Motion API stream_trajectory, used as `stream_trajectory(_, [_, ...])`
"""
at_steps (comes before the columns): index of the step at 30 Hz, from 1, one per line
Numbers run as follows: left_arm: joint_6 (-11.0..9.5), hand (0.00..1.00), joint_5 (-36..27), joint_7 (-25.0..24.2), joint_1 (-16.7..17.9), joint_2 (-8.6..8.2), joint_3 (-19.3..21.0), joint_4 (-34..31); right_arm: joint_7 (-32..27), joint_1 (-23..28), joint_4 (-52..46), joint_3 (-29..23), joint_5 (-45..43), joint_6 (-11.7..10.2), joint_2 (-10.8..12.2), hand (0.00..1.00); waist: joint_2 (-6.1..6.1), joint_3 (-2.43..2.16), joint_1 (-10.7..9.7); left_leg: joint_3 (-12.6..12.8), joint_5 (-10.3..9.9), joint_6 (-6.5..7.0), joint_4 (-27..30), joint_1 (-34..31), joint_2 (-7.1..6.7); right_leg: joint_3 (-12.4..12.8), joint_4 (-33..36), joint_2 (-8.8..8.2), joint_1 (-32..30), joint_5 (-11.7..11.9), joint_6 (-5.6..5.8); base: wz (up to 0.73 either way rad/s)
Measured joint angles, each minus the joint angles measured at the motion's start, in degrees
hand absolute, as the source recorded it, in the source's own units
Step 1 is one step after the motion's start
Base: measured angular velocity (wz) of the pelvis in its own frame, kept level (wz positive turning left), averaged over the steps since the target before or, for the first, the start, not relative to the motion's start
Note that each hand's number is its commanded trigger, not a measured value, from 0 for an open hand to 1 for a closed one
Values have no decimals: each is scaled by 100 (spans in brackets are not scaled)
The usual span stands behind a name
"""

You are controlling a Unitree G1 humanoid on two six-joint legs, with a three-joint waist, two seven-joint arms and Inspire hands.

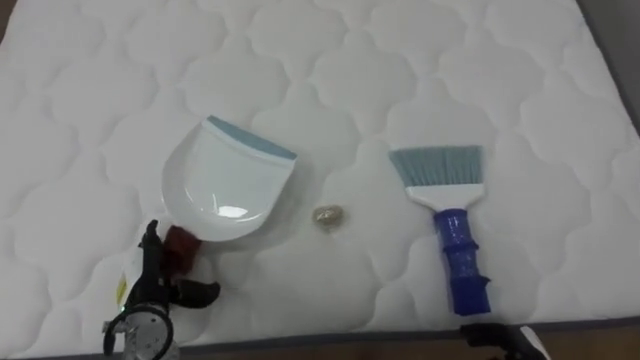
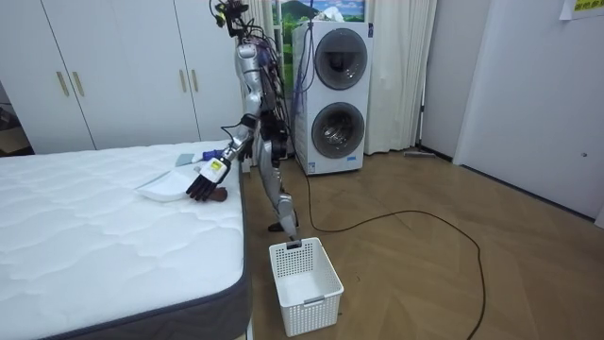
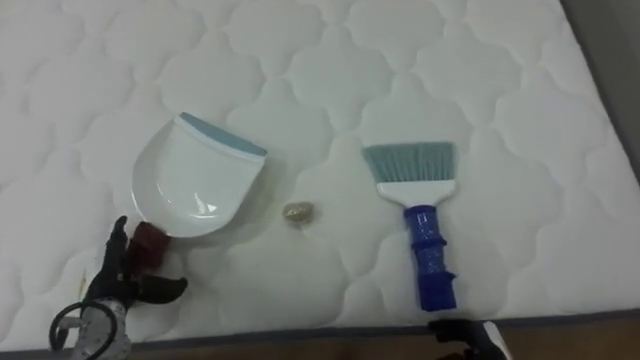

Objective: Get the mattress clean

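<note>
Left eye view: sweeping not yet begun, a small scrap (image 1: 329, 216) lies mid-mattress (image 1: 500, 60), the white dustpan (image 1: 225, 180) at its 9 o'clock, the brush (image 1: 450, 215) untouched at 3 o'clock. Room view: the bedside robot's left hand (image 2: 203, 184) hangs loosely spread over the dustpan's handle, gripping nothing. Right eye view: the right hand (image 3: 465, 335) edges in at 5 o'clock, its state impossible to tell.

- Your two head eyes look steeply down, close over the mattress (image 1: 500, 60), sharing the dustpan (image 1: 225, 185) and brush (image 1: 445, 200).
- Your room camera stands well off, facing the robot beside that same mattress.
</note>
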Motion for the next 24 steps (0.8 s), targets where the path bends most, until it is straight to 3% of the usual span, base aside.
stream_trajectory(1, [29, 0, 11, 4, -66, -57, 89, 151, -55, -81, -8, 182, 30, -8, -44, 0, 116, -7, -116, 165, 17, -111, 80, -188, 50, -243, -79, -10, 60, 229, -58, -11])
stream_trajectory(2, [33, 0, 12, -3, -108, -58, 91, 206, -90, -91, 4, 221, 26, -9, -44, 0, 117, -7, -159, 320, 27, -150, 104, -253, 40, -283, -86, -43, 66, 231, -61, 37])
stream_trajectory(4, [31, 0, -16, 0, -313, -46, 60, 420, -176, -166, 200, 263, 23, -20, -43, 0, 91, 13, -306, 824, 157, -140, -162, -550, 48, 220, -81, -79, 74, 227, -51, 68])
stream_trajectory(5, [15, 0, -15, -3, -425, -44, 17, 469, -200, -159, 226, 261, 27, -16, -42, 0, 59, 36, -299, 948, 374, -22, -267, -687, 39, 308, -66, -97, 61, 218, -15, 68])
stream_trajectory(6, [-40, 0, -9, 0, -564, -15, -84, 495, -212, -165, 289, 269, 32, 41, -16, 0, -63, 26, -230, 1164, 634, 2, -260, -697, 42, 335, 12, -123, -10, 192, 49, 36])
stream_trajectory(7, [-56, 0, -8, -2, -601, -22, -147, 491, -207, -168, 315, 278, 39, 102, -28, 0, -116, 25, -136, 1297, 647, 17, -240, -706, 36, 245, -3, -136, -44, 193, 65, 12])
stream_trajectory(11, [-12, 0, -14, -9, -595, -50, -179, 504, -293, -194, 306, 286, 41, 156, -69, 0, -91, 31, -27, 1320, 636, 35, -189, -709, -35, -68, -29, -190, -6, 197, 71, -15])
stream_trajectory(24, [217, 0, -34, -335, -601, -66, -163, 782, -279, -307, 178, 320, 151, 155, -80, 0, -12, 4, 5, 1438, 631, 24, 16, -868, -30, -55, 424, -219, -325, 57, 6, -4])
